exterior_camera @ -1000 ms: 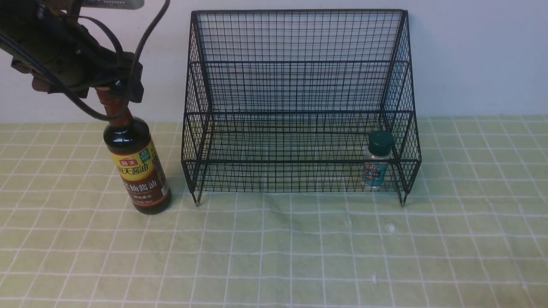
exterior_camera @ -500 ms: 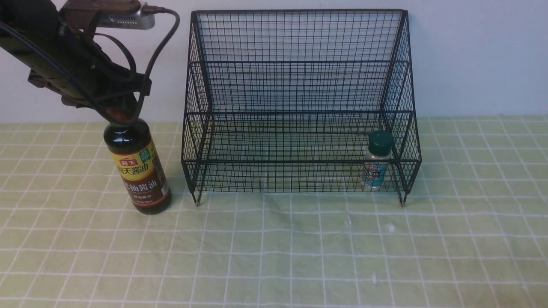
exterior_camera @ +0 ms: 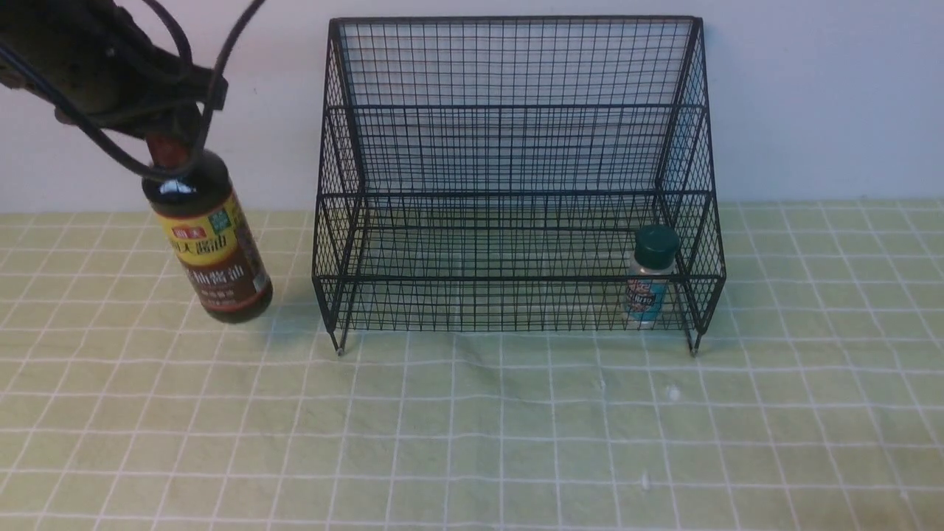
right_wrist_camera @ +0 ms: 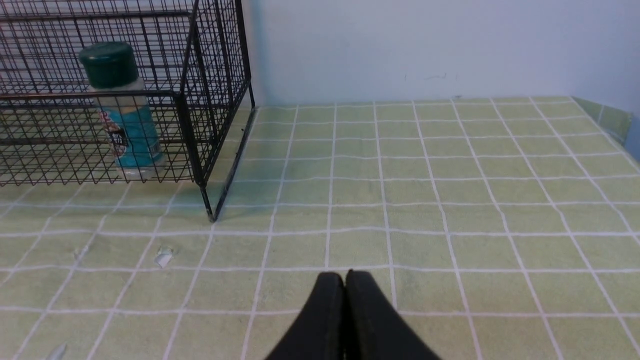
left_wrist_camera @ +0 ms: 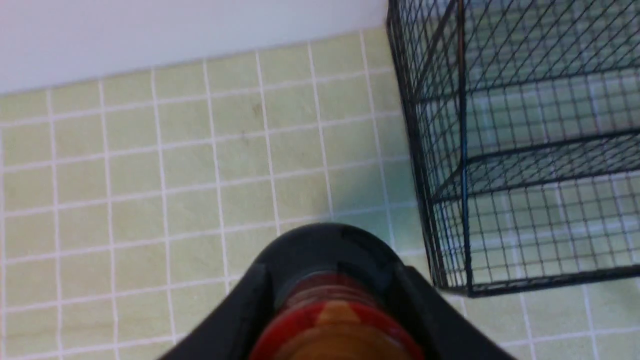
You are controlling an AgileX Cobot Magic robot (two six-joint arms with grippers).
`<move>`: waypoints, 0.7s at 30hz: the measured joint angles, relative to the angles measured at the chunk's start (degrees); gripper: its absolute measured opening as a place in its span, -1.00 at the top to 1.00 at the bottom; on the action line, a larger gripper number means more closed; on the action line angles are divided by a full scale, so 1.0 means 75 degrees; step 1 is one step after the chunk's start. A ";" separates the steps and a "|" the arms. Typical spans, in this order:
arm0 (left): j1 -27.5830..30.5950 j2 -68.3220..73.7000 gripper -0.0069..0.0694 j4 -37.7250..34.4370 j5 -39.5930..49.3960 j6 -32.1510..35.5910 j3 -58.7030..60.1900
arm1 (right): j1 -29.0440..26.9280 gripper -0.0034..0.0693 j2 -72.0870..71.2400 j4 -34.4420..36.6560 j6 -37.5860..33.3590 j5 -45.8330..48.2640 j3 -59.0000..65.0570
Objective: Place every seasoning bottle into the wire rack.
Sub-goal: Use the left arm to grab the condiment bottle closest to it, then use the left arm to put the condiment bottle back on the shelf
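- The soy-sauce bottle [exterior_camera: 210, 251] hangs tilted over the left rear part of the worktop [exterior_camera: 472, 428]. Its base is swung toward the wire rack [exterior_camera: 516, 110] and appears clear of the cloth.
- The small shaker [exterior_camera: 650, 284] already stands upright at the right end of the rack's lower tier, well apart from the other bottle.
- Likely risk: the bottle is held only by its cap, so the heavy body may swing or slip down through the grip.
- Likely risk: the base hangs lower than the rack's front rail and near its left side wall. A sideways carry at this height would probably strike the wire and shove the rack.
- The left gripper [exterior_camera: 168, 144] is partly closed around the brown cap. Its arm reaches in from the upper left, with cables looping past the bottle's shoulder.
- The right gripper [right_wrist_camera: 344, 305] is fully closed and empty, low over the cloth off the rack's front right corner.
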 joint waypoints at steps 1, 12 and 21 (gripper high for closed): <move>0.0000 -0.0138 0.12 -0.0016 -0.0007 0.0009 -0.0173 | 0.0000 0.95 0.0000 0.0000 0.0017 0.0000 0.0000; 0.0000 -0.0331 0.12 -0.0715 -0.0160 0.0017 -0.1609 | 0.0000 0.95 0.0000 0.0000 0.0148 0.0000 0.0000; 0.0000 -0.0326 0.12 -0.1748 -0.0726 0.0100 -0.1822 | 0.0000 0.95 0.0000 0.0000 0.0148 0.0000 0.0000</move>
